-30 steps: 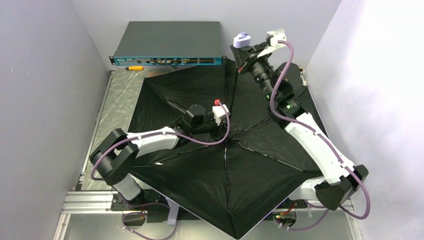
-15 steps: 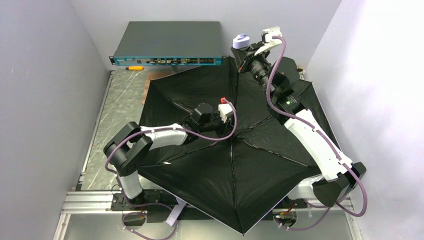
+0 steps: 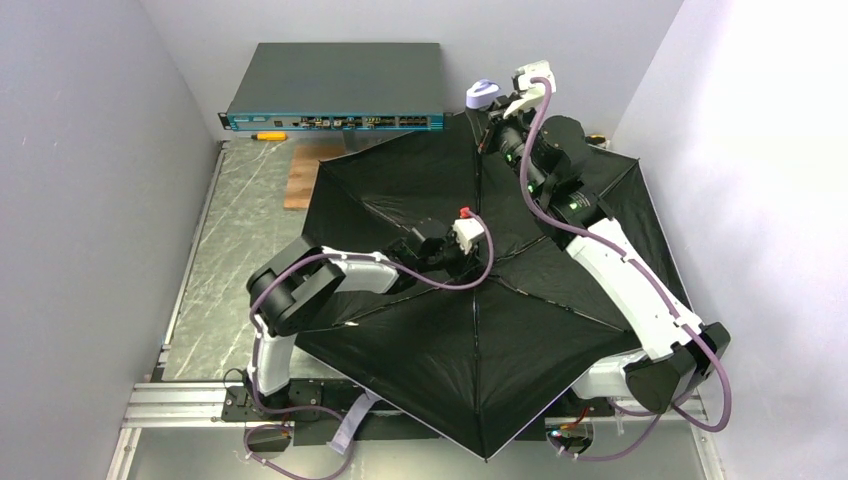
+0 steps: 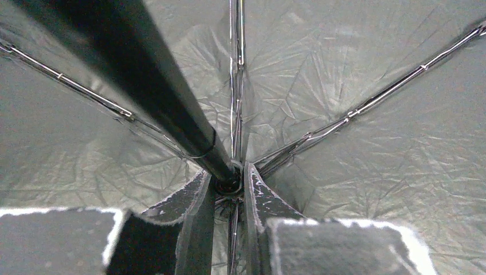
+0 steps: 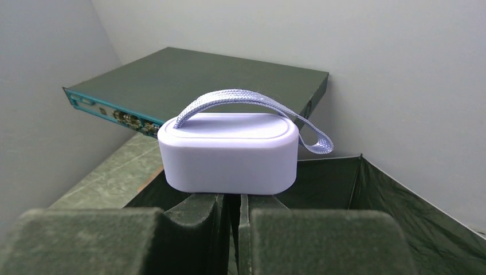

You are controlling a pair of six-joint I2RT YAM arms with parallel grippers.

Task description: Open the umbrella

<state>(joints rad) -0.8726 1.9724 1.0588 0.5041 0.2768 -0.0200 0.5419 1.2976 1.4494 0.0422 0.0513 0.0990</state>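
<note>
The umbrella (image 3: 470, 340) lies spread open with its black lining and ribs facing up, covering much of the table. Its thin black shaft (image 3: 480, 190) rises toward the back to the lilac knob handle (image 3: 484, 92). My left gripper (image 3: 471, 262) is at the hub where the ribs meet. In the left wrist view (image 4: 229, 189) its fingers close on the base of the shaft (image 4: 155, 86). My right gripper (image 3: 490, 118) is shut on the shaft just under the handle (image 5: 229, 152). Its pads (image 5: 198, 209) touch the handle's underside, and the shaft is hidden between them.
A dark rack-type box (image 3: 335, 85) with a teal front stands at the back wall. A brown wooden block (image 3: 300, 185) and a small yellow tool (image 3: 268, 135) lie beside the canopy's left edge. Grey walls close in on both sides.
The canopy and hub have shifted to the right, uncovering the wooden block. My left arm followed the hub right with its elbow folding in. The handle and right gripper moved slightly down.
</note>
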